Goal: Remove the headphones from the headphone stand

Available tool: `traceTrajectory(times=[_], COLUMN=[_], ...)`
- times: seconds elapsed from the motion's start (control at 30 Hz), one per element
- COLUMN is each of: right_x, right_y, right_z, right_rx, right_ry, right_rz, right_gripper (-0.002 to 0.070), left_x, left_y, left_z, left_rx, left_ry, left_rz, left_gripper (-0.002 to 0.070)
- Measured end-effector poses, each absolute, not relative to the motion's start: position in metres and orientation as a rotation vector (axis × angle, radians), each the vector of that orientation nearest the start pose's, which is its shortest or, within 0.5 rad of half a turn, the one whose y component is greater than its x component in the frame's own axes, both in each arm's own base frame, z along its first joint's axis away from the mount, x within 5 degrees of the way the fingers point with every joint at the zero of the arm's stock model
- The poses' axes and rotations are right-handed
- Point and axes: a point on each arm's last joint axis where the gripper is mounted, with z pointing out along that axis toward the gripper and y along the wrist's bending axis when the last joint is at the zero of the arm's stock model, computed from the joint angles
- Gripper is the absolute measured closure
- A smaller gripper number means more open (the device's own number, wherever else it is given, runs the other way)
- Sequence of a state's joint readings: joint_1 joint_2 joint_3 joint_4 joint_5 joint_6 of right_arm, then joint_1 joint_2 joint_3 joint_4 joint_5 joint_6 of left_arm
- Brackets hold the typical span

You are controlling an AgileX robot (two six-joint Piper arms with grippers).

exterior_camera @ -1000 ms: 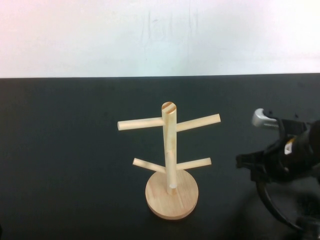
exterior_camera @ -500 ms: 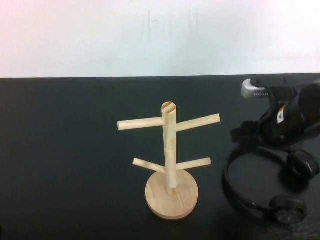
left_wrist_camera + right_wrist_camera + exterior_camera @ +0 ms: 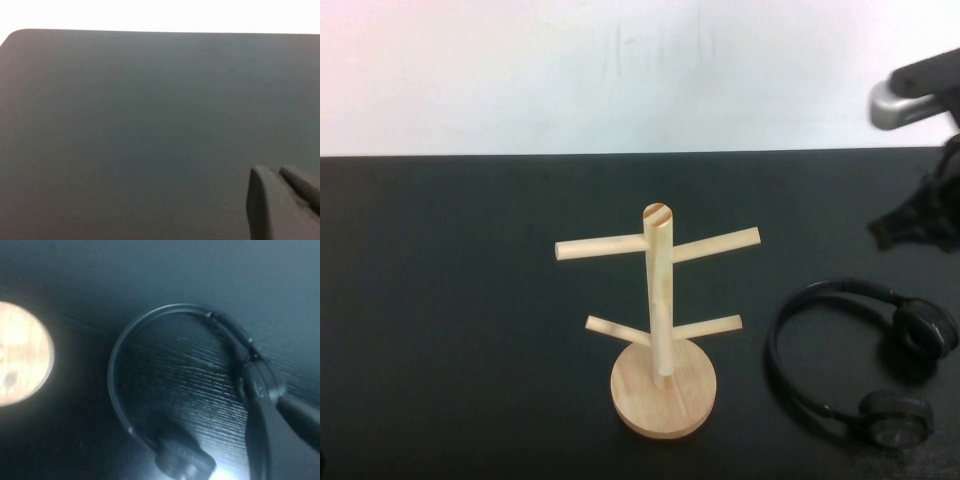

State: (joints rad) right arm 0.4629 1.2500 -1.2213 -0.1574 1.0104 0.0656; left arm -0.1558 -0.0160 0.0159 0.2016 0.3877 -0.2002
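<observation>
The black over-ear headphones with a thin curved band and two round padded ear cups [image 3: 850,355] [image 3: 190,390] lie flat on the black table [image 3: 450,300] [image 3: 125,125], to the right of the light wooden tree-shaped headphone stand with a round disc base, an upright post and four angled pegs [image 3: 660,310]. They are clear of the stand, near it but not touching, with the band curving toward the base and both cups on the side away from it. All four pegs are bare. In the right wrist view the stand's disc base [image 3: 20,352] shows as a bright round patch beside the band.

Half a second ago the right gripper [image 3: 920,215] hung low just above the headphones; now it has risen and drawn back toward the far right edge of the table, well apart from them, and the whole band and both cups are uncovered. It holds nothing, and whether its fingers are spread or pressed together cannot be told. The headphones and stand have not shifted since then.

The left gripper [image 3: 282,202] sits over bare table in its own wrist view, out of the high view; its two dark fingertips [image 3: 265,200] lie close together with nothing between them.
</observation>
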Motion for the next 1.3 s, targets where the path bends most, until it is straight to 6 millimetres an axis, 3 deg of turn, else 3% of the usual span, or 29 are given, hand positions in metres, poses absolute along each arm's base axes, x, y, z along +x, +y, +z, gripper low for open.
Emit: traceTrajectory(times=[0.17,0.3,0.5,0.77,0.9,0.97,1.17,1.3], right_x=[0.179,0.143,0.126,0.125,0.122,0.115,0.057,0.014], right_y=[0.088,0.071,0.061,0.058,0.035,0.021,-0.018,-0.034], right_z=[0.366,0.358,0.365,0.366,0.382,0.392,0.423,0.435], right_rx=[-0.781,-0.771,-0.75,-0.761,-0.743,-0.656,-0.4,-0.265], right_ry=[2.469,2.623,2.553,2.535,2.356,2.269,1.968,1.775], right_rz=[0.09,0.091,0.087,0.061,-0.167,-0.228,-0.462,-0.579], right_gripper=[0.068,0.068,0.068,0.068,0.068,0.068,0.068,0.068], left_x=[0.052,0.052,0.052,0.052,0.052,0.052,0.052,0.052], left_y=[-0.001,-0.001,-0.001,-0.001,-0.001,-0.001,-0.001,-0.001], left_z=[0.175,0.175,0.175,0.175,0.175,0.175,0.175,0.175], left_rx=[0.08,0.08,0.08,0.08,0.08,0.08,0.08,0.08], left_ry=[1.862,1.862,1.862,1.862,1.862,1.862,1.862,1.862], left_rz=[-0.046,-0.046,-0.046,-0.046,-0.046,-0.046,-0.046,-0.046], left_gripper=[0.0673,0.0673,0.0673,0.0673,0.0673,0.0673,0.0673,0.0673])
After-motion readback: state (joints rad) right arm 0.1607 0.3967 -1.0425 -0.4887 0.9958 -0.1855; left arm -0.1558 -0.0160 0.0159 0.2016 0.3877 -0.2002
